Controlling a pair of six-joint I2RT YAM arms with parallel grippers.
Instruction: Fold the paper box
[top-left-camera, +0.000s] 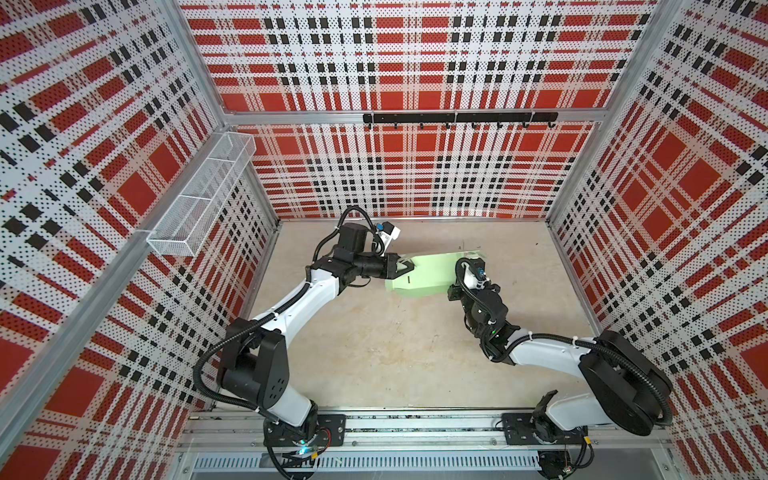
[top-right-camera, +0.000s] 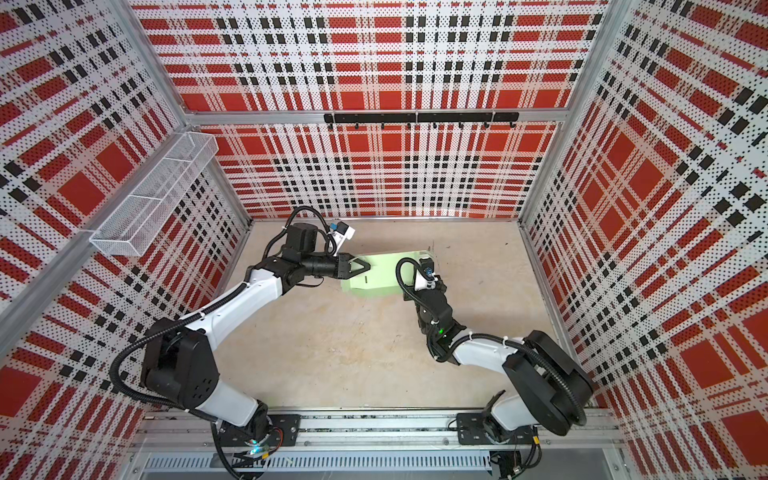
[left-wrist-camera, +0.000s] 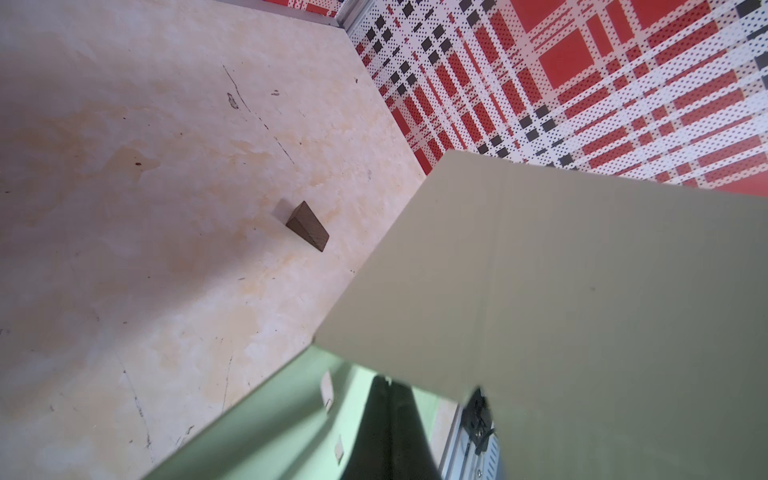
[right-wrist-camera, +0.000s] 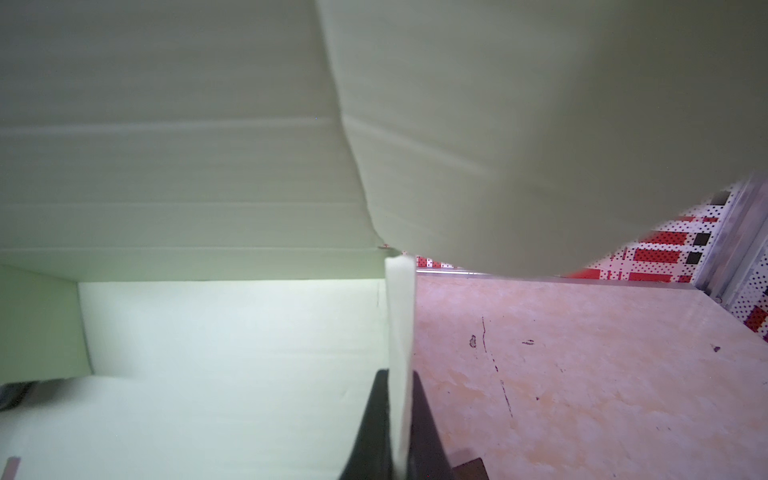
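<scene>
The paper box (top-left-camera: 430, 272) (top-right-camera: 384, 272) is pale mint-green cardboard, partly folded, held up in the air over the back middle of the floor in both top views. My left gripper (top-left-camera: 407, 268) (top-right-camera: 362, 268) reaches in at its left end. In the left wrist view the left gripper (left-wrist-camera: 390, 384) is shut, its tips meeting the edge of a raised panel (left-wrist-camera: 561, 291) that hides them. At the box's right end my right gripper (right-wrist-camera: 401, 380) is shut on a thin upright side wall (right-wrist-camera: 400, 316). In the top views the right wrist (top-left-camera: 473, 272) hides that gripper.
A small dark brown wedge (left-wrist-camera: 308, 226) lies on the beige floor below the box; its corner (right-wrist-camera: 469, 468) shows by the right fingers. A wire basket (top-left-camera: 199, 195) hangs on the left wall and a black hook rail (top-left-camera: 457, 117) on the back wall.
</scene>
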